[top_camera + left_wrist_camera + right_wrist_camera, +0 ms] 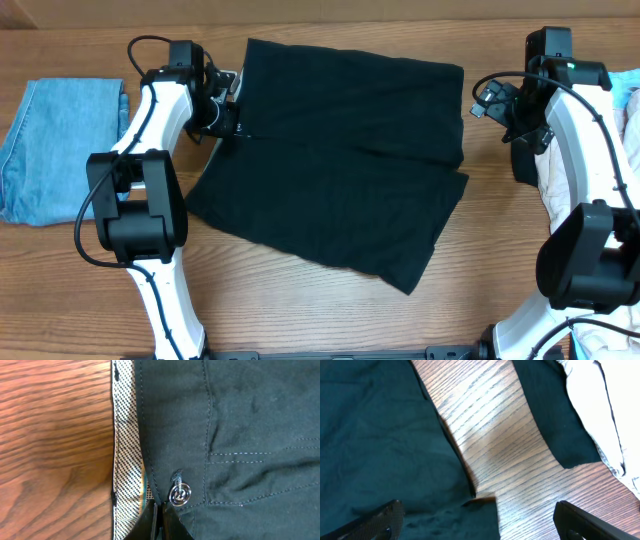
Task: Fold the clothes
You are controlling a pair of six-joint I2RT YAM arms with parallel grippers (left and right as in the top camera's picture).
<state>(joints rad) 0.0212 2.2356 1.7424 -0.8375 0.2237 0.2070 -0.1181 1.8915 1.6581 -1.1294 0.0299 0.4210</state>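
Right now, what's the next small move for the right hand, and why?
Probably lower the right hand onto the edge of the shorts and close. Its fingers are spread wide, holding nothing, over cloth edge and table, while the left hand looks pinched at the waistband.

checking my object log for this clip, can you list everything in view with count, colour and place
black shorts: 1, black, spread flat mid-table
metal button: 1, silver, on the shorts' waistband
denim garment: 1, light blue, folded near the table's left edge
dark cloth: 1, black, right of the shorts
pale cloth: 1 pile, whitish, far right, beside the dark cloth
table: 1, brown wood, under everything
left gripper: 1, black fingers, shut at the waistband
right gripper: 1, black fingers, open, over the shorts' right edge
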